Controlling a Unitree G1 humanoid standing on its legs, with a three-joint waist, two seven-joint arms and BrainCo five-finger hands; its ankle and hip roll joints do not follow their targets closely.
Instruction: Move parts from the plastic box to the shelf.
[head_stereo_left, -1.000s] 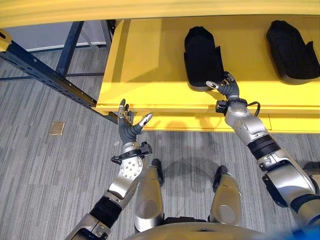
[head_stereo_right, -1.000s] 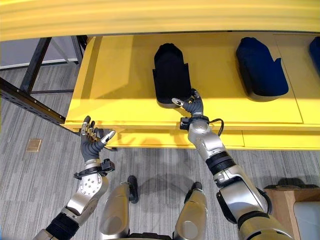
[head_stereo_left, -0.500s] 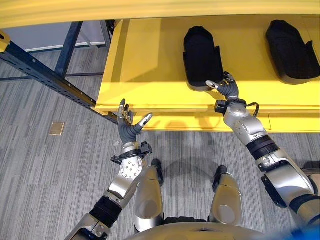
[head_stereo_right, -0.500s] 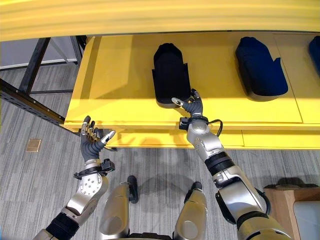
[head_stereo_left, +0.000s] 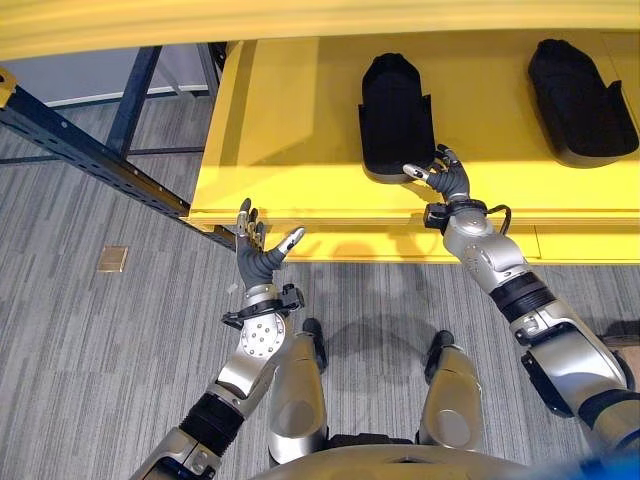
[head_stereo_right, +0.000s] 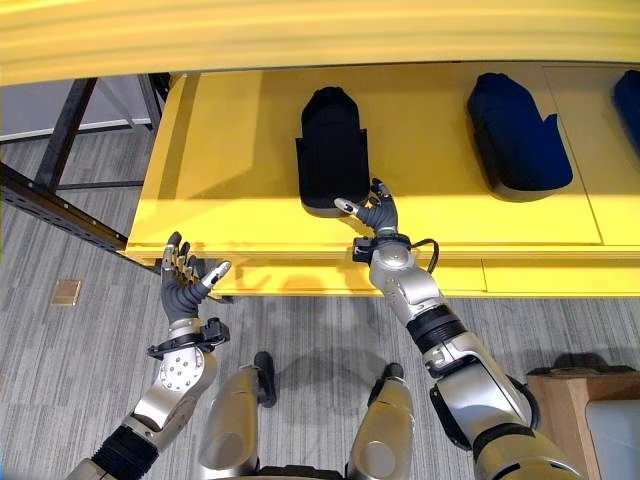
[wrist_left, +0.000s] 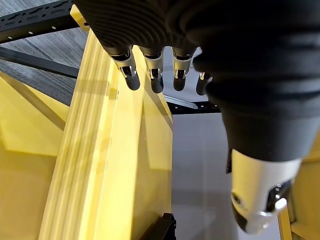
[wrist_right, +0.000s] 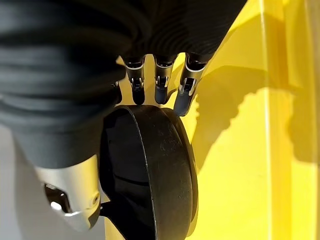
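My right hand (head_stereo_left: 447, 181), fingers loose and spread against the black part (head_stereo_left: 396, 116), is nudging it leftward along the yellow shelf (head_stereo_left: 290, 140), settling its placement while my left hand (head_stereo_left: 258, 250) is idling open.

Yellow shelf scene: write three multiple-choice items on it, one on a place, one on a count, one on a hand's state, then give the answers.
1. Where is the right hand?
A. at the near end of a black part on the yellow shelf
B. on the floor
C. inside a plastic box

2. How many dark parts lie on the shelf in the left eye view?
A. none
B. two
C. five

3. What state is the left hand in?
A. shut on a part
B. open, holding nothing
C. gripping the shelf post

Answers:
1 A, its fingers reach over that part's end.
2 B, the black part and a second dark part to its right.
3 B, its fingers are spread before the shelf edge.
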